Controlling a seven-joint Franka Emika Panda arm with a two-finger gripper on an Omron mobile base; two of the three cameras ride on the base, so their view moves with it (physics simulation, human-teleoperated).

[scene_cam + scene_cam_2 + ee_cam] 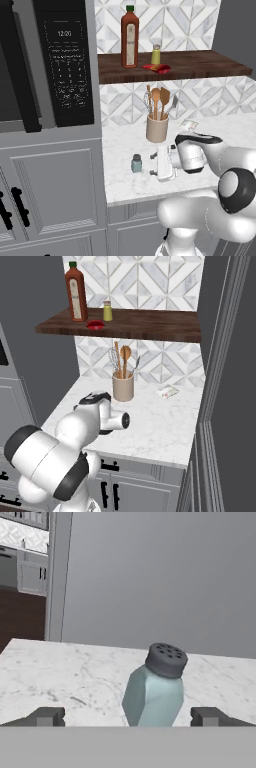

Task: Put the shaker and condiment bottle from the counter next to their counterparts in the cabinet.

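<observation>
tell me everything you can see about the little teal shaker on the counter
The shaker is a small, faceted, translucent teal-blue body with a dark grey round cap pierced with holes. It stands on the white marble counter, near the front edge, in front and left of the utensil crock. In the hand view it leans slightly, though that camera may be rolled. The gripper is level with it, open, both fingertips still short of it, neither visibly touching it.

We see even, diffuse rendered light with no clear source. The worktop (pixel 125 175) is bright and free of glare. Beneath the dark cabinet (pixel 200 67) the tiled wall is slightly shaded. In the hand view the shaker (pixel 152 689) is sharp, casting hardly any shadow. Edges look soft and low-resolution, without lens distortion.
</observation>
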